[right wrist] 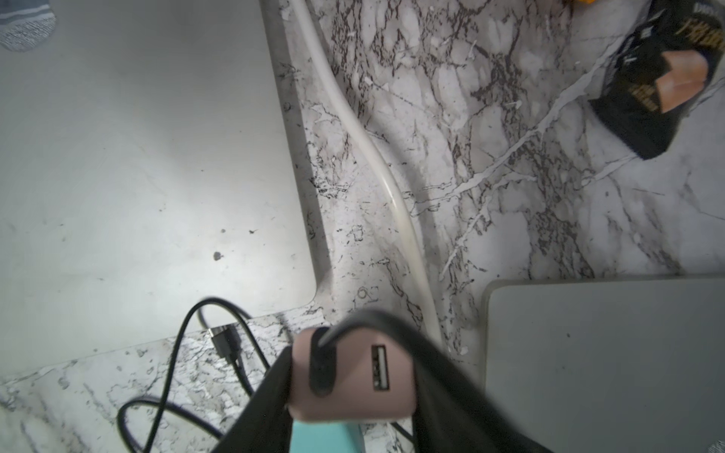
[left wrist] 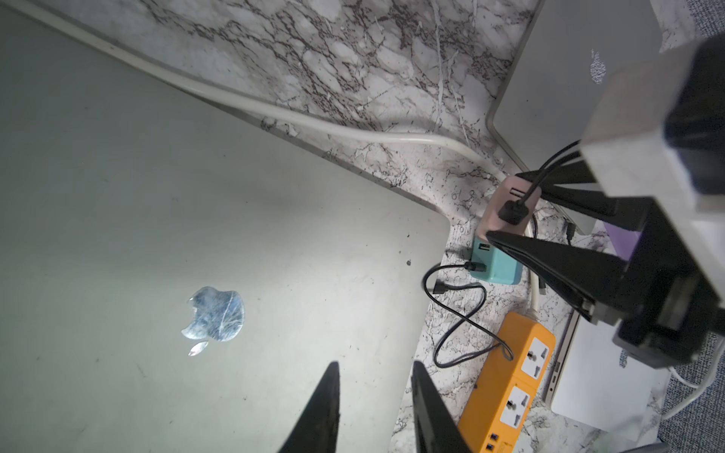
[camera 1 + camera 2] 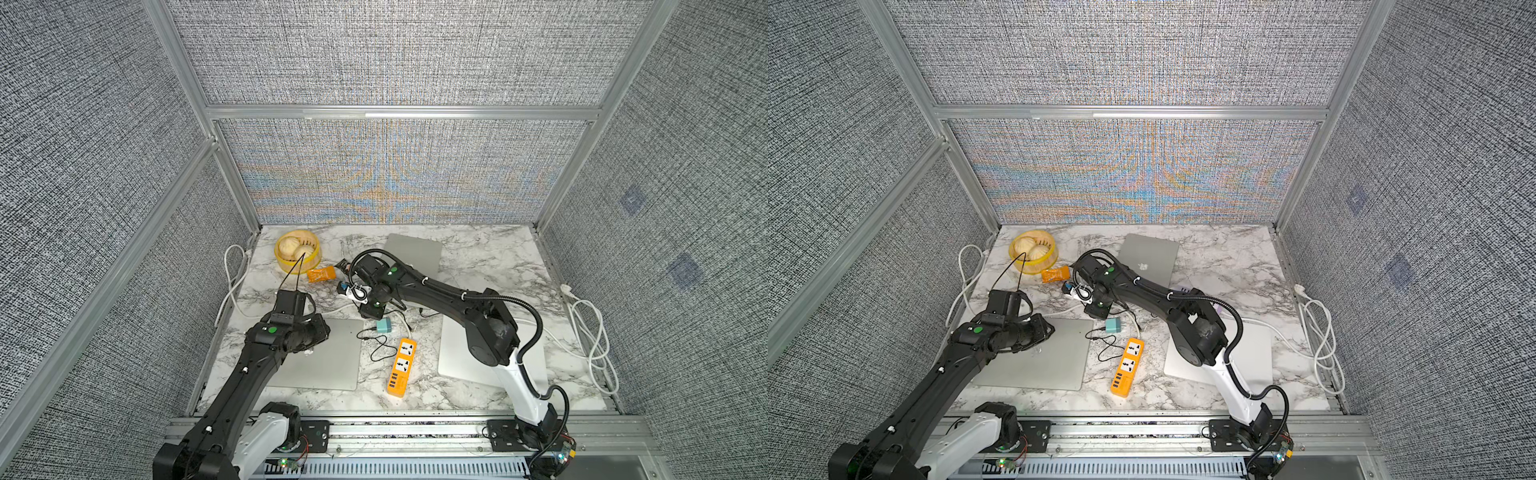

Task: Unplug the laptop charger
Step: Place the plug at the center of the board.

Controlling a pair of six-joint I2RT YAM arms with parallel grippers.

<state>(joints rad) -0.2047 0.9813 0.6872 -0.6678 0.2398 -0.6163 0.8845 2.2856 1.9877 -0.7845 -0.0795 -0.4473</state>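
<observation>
The pink charger (image 1: 349,400), a black cable (image 2: 518,208) plugged into it, is being gripped between the jaws of the right arm (image 3: 440,291), just above the teal charger (image 3: 384,325) and near the orange power strip (image 3: 401,368) on the worktop (image 3: 478,257). The jaws of the left arm (image 3: 249,365) are being held narrowly apart, empty, over a laptop (image 2: 157,196).

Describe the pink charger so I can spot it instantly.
On the table, find the orange power strip. Just past its corded end sits a teal adapter; the pink charger is right by it, between the jaws of the right gripper. It alone is pink, with a black cable plugged in.
</observation>
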